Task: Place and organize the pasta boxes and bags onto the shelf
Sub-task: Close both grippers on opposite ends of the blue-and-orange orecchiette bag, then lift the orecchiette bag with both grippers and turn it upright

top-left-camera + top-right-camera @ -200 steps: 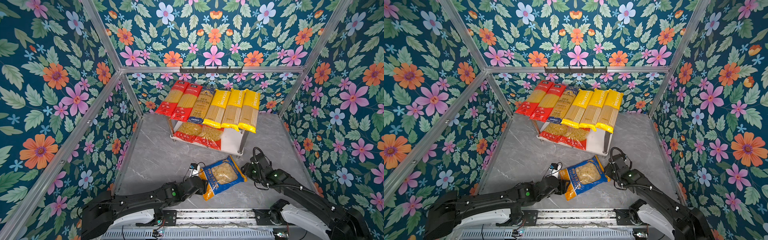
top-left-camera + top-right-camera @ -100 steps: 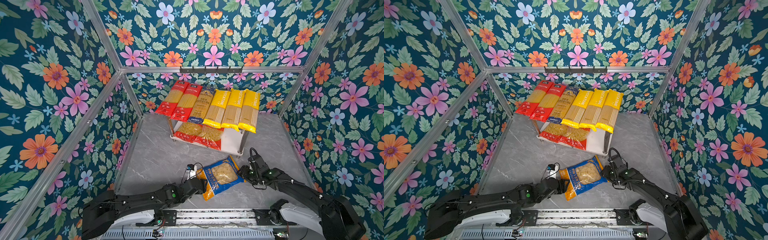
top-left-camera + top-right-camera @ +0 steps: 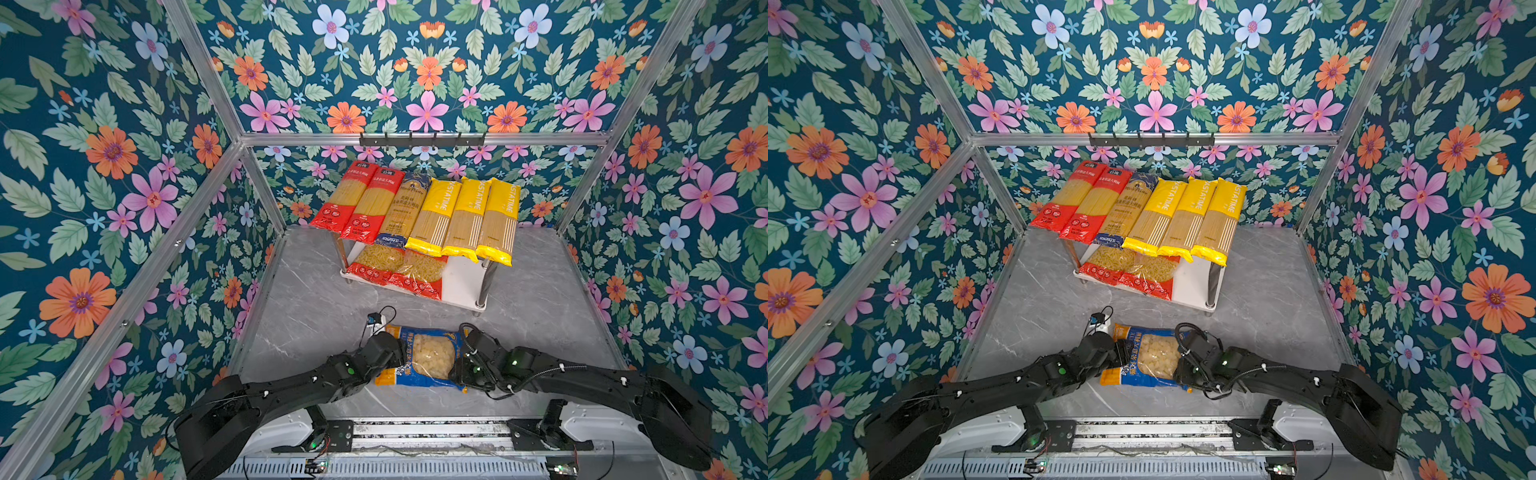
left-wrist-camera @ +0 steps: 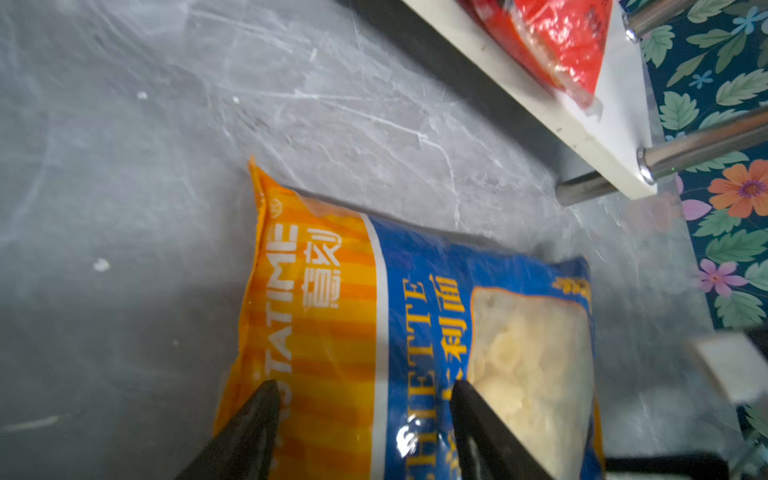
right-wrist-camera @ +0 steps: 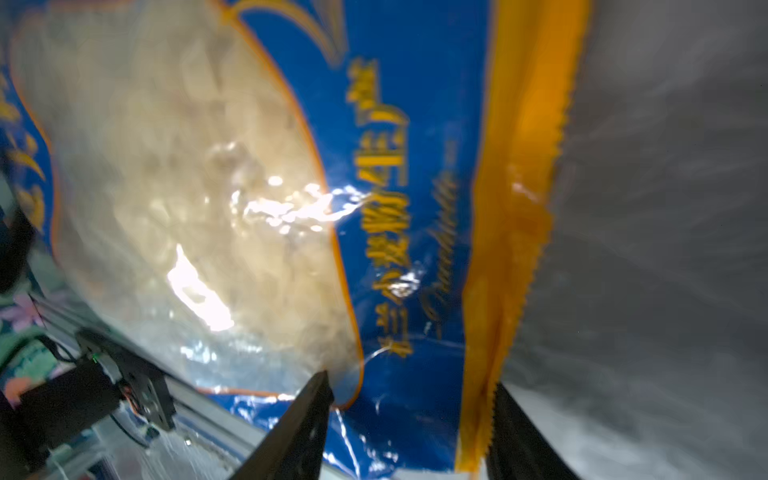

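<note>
The blue-orange shells bag (image 3: 430, 357) (image 3: 1156, 357) lies on the grey table in front of the shelf (image 3: 461, 282). My left gripper (image 3: 398, 353) (image 4: 363, 390) is at its left side, open, both fingertips over the bag's (image 4: 332, 311) face. My right gripper (image 3: 459, 365) (image 5: 409, 390) is at its right side, open, straddling the bag's (image 5: 395, 124) orange sealed end. On the top tier lie red spaghetti packs (image 3: 357, 199), a navy-gold one (image 3: 405, 208) and three yellow packs (image 3: 465, 216). Red macaroni bags (image 3: 395, 270) fill the lower tier's left.
A black hook rail (image 3: 422, 139) hangs on the back frame bar above the shelf. Floral walls and aluminium posts (image 3: 257, 183) close in the left, back and right. The arms' mounting rail (image 3: 428, 432) runs along the front edge. Bare white board (image 3: 1196, 278) shows on the lower tier's right.
The shells bag has turned from lying diagonally to lying squarer between the arms. My right gripper has moved left onto its right side. My left gripper has stayed at its left side.
</note>
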